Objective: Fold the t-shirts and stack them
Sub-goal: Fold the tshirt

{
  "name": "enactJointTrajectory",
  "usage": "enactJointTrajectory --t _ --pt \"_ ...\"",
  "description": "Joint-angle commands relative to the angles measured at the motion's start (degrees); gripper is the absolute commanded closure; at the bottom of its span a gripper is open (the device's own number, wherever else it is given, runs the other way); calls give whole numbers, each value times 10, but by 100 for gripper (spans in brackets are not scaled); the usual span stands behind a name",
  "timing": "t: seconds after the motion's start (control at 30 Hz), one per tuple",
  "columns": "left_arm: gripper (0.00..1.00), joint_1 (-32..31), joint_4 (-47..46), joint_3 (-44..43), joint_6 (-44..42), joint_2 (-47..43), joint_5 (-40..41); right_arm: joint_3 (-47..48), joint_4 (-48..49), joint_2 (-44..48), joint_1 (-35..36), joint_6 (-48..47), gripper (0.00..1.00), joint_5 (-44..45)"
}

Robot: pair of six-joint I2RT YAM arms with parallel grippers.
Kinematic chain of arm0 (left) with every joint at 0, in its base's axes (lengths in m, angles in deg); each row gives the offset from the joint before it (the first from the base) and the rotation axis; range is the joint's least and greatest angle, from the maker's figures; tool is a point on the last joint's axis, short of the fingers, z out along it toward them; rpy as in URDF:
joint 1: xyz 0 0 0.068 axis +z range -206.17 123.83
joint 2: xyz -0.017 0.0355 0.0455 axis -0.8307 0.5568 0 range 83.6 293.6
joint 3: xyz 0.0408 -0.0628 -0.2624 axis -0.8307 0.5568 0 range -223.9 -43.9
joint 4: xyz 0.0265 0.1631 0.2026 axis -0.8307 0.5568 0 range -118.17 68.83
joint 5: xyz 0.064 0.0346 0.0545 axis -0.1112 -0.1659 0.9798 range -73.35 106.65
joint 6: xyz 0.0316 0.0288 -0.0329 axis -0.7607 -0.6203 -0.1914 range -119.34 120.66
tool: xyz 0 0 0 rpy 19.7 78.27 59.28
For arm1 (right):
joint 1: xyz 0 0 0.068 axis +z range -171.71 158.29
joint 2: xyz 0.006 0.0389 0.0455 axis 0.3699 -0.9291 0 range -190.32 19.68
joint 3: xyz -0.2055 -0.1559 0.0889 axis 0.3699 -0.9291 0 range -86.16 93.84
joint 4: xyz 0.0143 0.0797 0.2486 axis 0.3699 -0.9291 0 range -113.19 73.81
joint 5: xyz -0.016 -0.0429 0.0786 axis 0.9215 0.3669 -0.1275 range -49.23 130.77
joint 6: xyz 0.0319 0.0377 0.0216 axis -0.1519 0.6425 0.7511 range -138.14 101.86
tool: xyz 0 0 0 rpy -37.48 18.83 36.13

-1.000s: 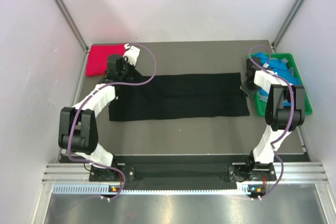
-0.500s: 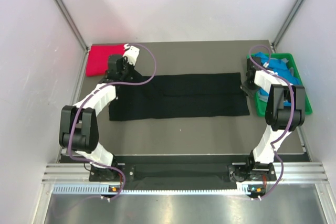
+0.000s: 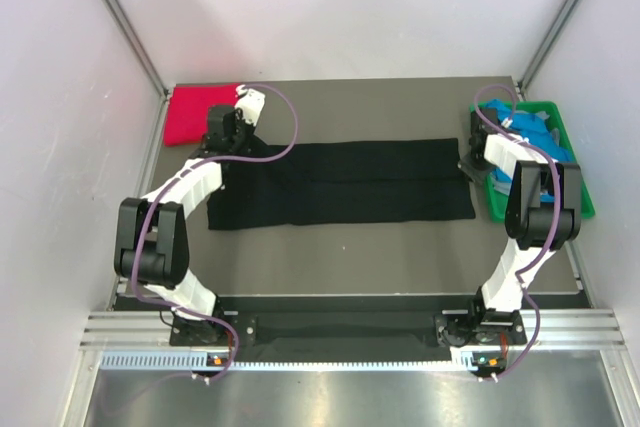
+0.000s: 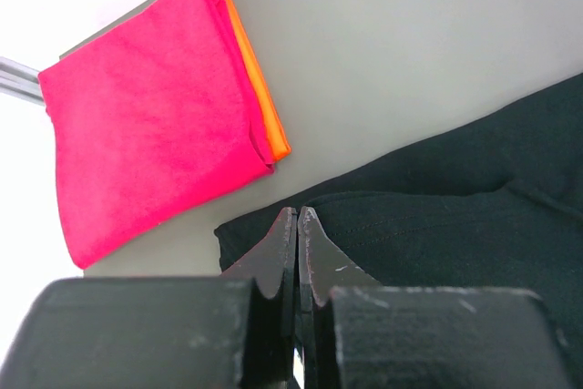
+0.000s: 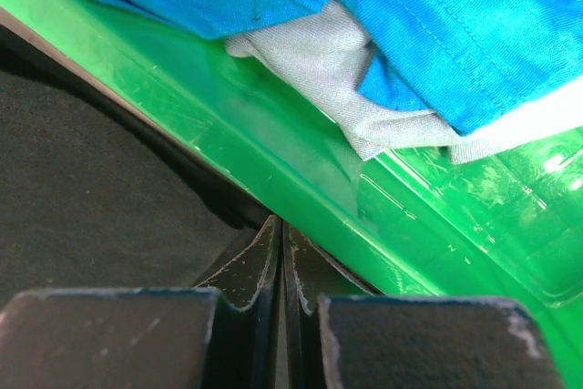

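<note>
Left gripper (image 4: 297,216): jaws pressed together, tips at the far-left corner of the black t-shirt (image 3: 340,182); cloth caught between them or not, impossible to tell. Right gripper (image 5: 279,223): likewise closed, at the middle of the shirt's right edge, just beside the wall of the green crate (image 5: 273,161). Black shirt spread as a long strip across mid-worktop. At the far-left corner, magenta t-shirt (image 4: 137,125) folded atop an orange t-shirt (image 4: 260,88). In the crate, blue t-shirts (image 5: 437,25) over grey cloth (image 5: 319,61).

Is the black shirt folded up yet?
Partly: the black t-shirt lies as a long flat strip, with a folded layer's edge showing along it.
</note>
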Motion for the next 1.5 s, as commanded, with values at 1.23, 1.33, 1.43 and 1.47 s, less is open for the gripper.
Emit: enactJointTrajectory --t 1.23,1.33,1.43,1.47 --pt "100 3 -79 8 15 7 -216 -168 204 129 65 -137 74 -233" --pt "100 2 -89 12 4 10 -226 -183 221 128 70 -146 75 -240" --pt "100 1 -99 12 0 14 -241 -184 226 131 73 -155 75 -244" --pt "100 2 -100 10 -1 17 -248 -183 225 133 73 -156 75 -245"
